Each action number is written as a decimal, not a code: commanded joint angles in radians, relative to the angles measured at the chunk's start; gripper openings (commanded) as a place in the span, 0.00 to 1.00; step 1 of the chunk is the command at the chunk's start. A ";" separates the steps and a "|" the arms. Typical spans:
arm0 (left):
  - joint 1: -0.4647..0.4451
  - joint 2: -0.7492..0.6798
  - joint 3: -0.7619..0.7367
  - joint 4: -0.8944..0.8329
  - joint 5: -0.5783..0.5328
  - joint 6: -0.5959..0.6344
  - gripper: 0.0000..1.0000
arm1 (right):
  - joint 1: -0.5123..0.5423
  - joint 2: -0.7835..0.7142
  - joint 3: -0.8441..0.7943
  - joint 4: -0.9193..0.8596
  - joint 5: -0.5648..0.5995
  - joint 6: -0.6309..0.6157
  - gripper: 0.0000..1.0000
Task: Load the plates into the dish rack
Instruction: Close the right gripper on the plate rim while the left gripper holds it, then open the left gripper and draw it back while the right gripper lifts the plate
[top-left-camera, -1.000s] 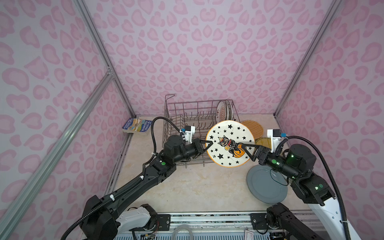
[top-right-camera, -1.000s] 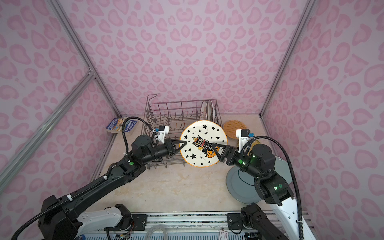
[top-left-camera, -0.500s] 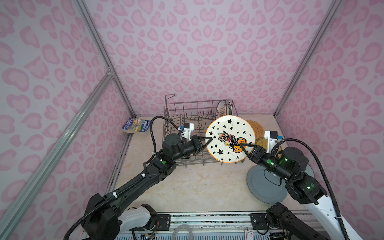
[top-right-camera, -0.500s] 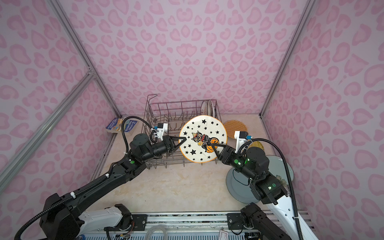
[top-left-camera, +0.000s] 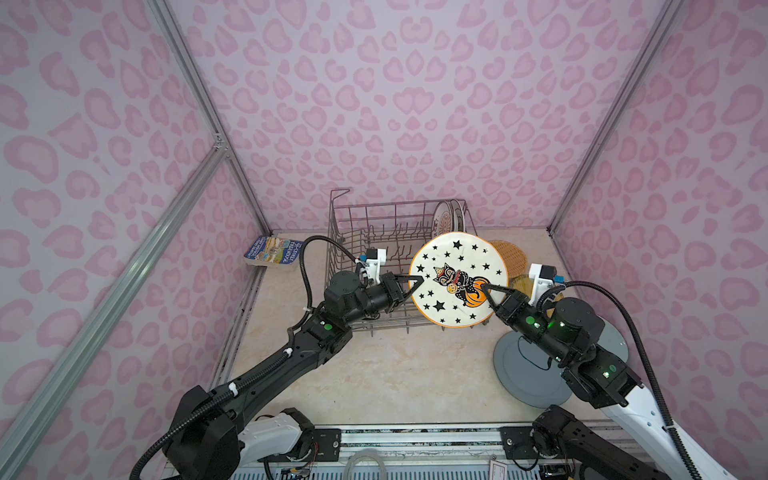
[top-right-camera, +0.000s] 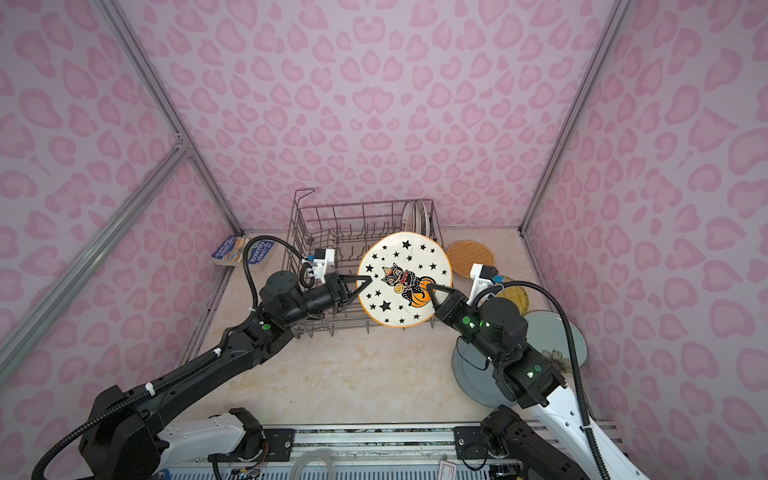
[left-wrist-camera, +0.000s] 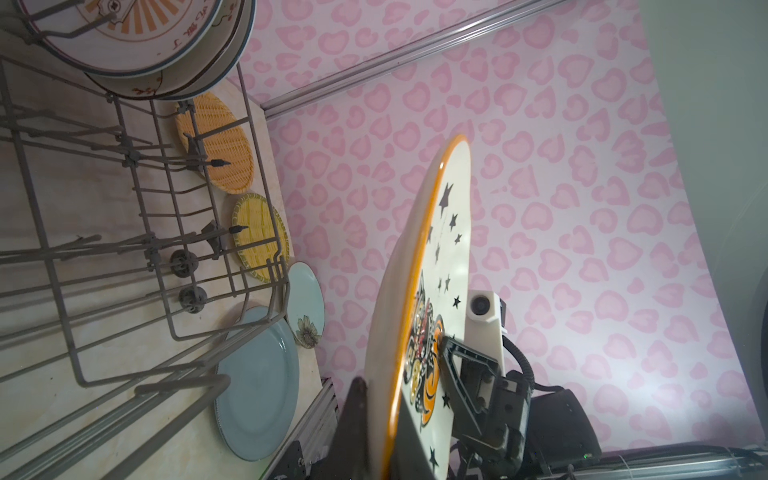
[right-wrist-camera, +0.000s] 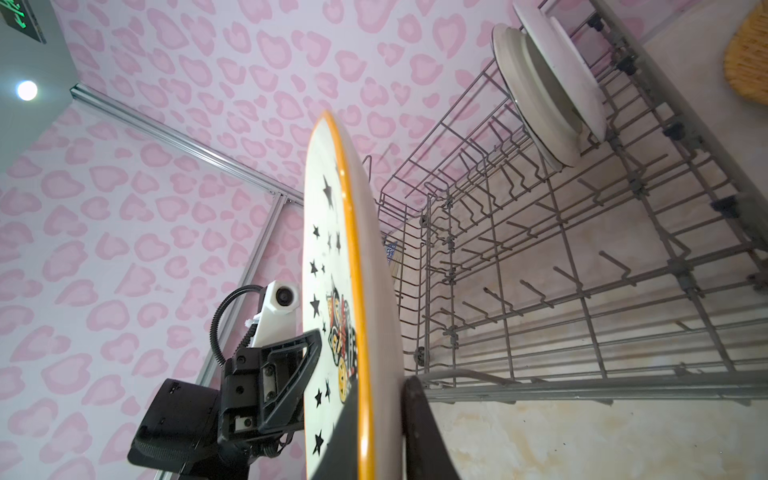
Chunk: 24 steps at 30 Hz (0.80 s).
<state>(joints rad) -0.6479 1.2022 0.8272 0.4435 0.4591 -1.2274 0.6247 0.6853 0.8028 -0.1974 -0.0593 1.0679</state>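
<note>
At the left of a top view, a blue book is seen lying by the wall; it is not part of the job. A bit to the right, the left gripper is closed tight on the left edge of the cat plate. The plate is held up on its edge in the middle of the picture, over the lower right corner of the dish rack, likely so that it can be slid down between the tines. Three white plates are already stood up in the rack's upper right corner.

The plate's right edge is pinched by the right gripper as well, so the plate is held steady from both sides. At the right, the orange plate, yellow plate, grey-blue plate and pale blue-green plate are seen lying flat on the table, not yet loaded.
</note>
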 joint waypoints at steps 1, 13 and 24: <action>0.000 -0.006 -0.008 0.167 -0.009 -0.041 0.03 | 0.044 0.001 -0.019 0.073 0.080 0.008 0.00; 0.059 -0.102 -0.041 0.076 -0.023 0.066 0.98 | 0.120 0.013 0.002 0.024 0.352 -0.031 0.00; 0.246 -0.426 -0.003 -0.358 -0.018 0.441 0.98 | 0.118 0.087 0.190 -0.141 0.520 -0.268 0.00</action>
<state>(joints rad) -0.4122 0.8185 0.7837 0.2687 0.4484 -0.9962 0.7433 0.7490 0.9482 -0.4049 0.3809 0.8936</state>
